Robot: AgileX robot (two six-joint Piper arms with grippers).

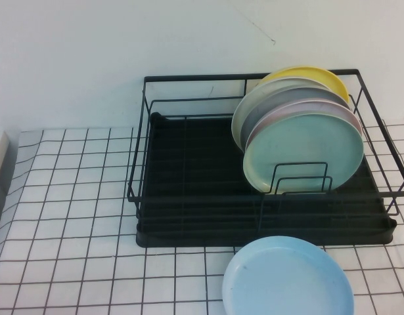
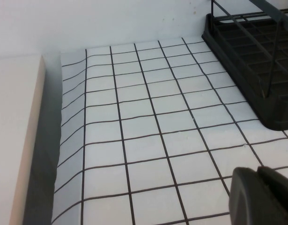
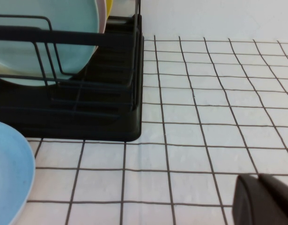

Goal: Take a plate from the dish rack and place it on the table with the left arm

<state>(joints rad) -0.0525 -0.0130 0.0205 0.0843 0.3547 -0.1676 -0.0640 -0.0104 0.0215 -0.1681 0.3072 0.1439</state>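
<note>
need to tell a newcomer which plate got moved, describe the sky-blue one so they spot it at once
Find the black wire dish rack on the gridded table. Just in front of its right half, the sky-blue plate lies flat on the cloth, the only plate outside the rack; the others stand upright inside.

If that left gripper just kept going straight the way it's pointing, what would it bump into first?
Most likely only the table: the shut left gripper points over bare gridded cloth, with the dish rack off to one side. The far wall comes next, though depth is hard to judge.

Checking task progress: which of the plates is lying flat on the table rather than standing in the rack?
The light sky-blue plate, flat on the table before the dish rack; the others stand in it.
</note>
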